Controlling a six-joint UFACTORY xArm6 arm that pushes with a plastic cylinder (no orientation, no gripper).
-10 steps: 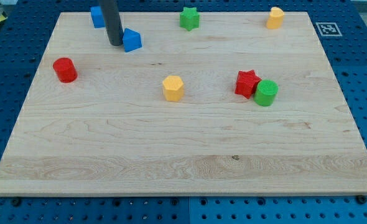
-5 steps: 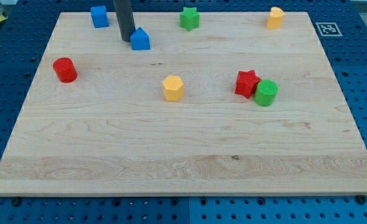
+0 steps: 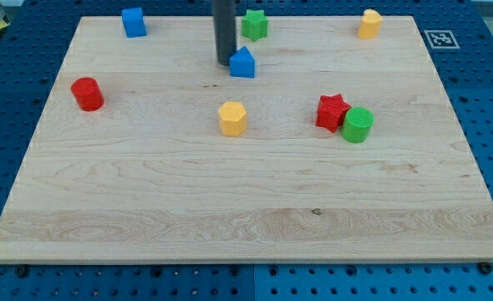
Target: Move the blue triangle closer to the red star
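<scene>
The blue triangle (image 3: 243, 63) has slid rightward, my tip (image 3: 225, 63) touching its left.

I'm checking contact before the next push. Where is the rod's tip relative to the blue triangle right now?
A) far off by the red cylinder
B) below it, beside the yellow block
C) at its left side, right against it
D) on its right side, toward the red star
C: my tip sits against the view's left side of the blue triangle, opposite the red star.

lab bench: blue pegboard (image 3: 480, 125), fiducial marker (image 3: 439, 38).
</scene>
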